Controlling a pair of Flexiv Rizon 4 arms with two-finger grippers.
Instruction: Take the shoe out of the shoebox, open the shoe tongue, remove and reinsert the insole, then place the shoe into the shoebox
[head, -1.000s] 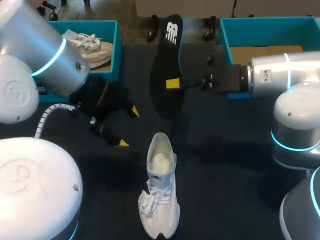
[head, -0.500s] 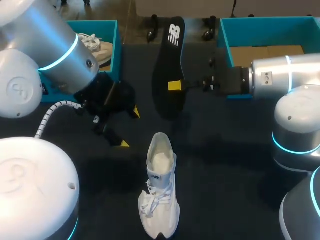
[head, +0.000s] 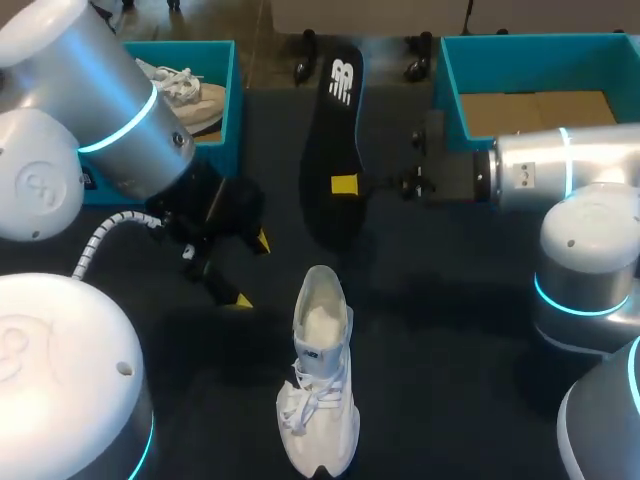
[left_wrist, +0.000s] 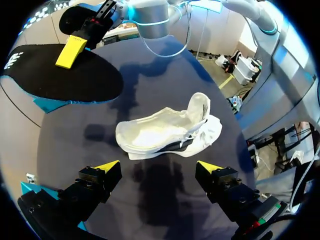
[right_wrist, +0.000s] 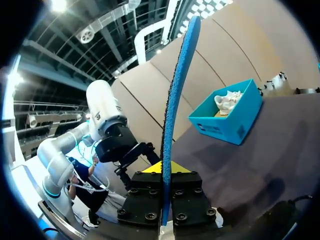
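Dark tabletop holds a white shoe. Right hand squeezes the black insole, which hides one finger; left hand has its fingers apart.

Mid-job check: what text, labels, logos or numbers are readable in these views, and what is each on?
On the insole: a white logo mark at one end; no legible words or numbers.
On the shoe: a small dark label on the tongue, too small to read.
No other text is readable in any view.
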